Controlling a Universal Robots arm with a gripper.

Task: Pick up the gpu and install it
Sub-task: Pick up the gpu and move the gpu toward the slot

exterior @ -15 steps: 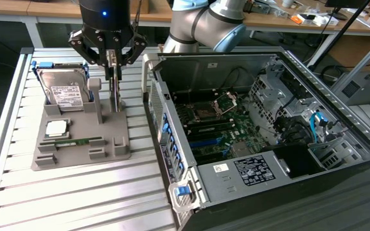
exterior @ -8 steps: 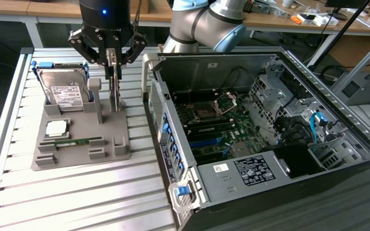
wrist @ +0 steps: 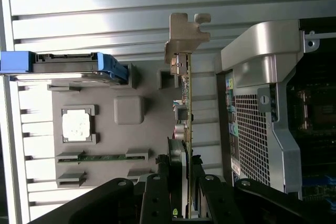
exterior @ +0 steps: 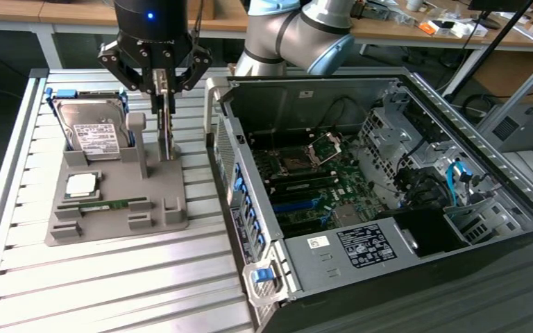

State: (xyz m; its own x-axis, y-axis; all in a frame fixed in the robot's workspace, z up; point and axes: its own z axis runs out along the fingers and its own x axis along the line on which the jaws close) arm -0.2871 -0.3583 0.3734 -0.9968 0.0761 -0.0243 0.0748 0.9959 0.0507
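The gripper (exterior: pixel 161 97) stands over the grey holder tray (exterior: pixel 119 225) at the exterior view's left, its jaws drawn narrow and closed on the upper edge of the gpu (exterior: pixel 166 139). The card hangs upright and edge-on below the fingers. Its lower end is at the tray's slot, and whether it has cleared that slot cannot be told. In the wrist view the gpu (wrist: pixel 187 108) runs as a thin line away from the gripper (wrist: pixel 185 182), and its silver bracket (wrist: pixel 185 38) is at the far end. The hard drive (exterior: pixel 95 135) in its blue frame stands upright just beside the card, farther to the exterior view's left. The processor (exterior: pixel 81 184) and the memory stick (exterior: pixel 109 206) lie nearer on the same tray. The open computer case (exterior: pixel 248 104) sits close on the exterior view's right with its motherboard (exterior: pixel 308 184) exposed, so the install has not yet been done. The card is probably light and stiff but fragile, a thin board with small parts on its face. Across the cooler and the board is a sensible place to hold it, away from the contact edge. A narrow pinch like this may let the card twist or swing, and the bracket end adds weight to one side.
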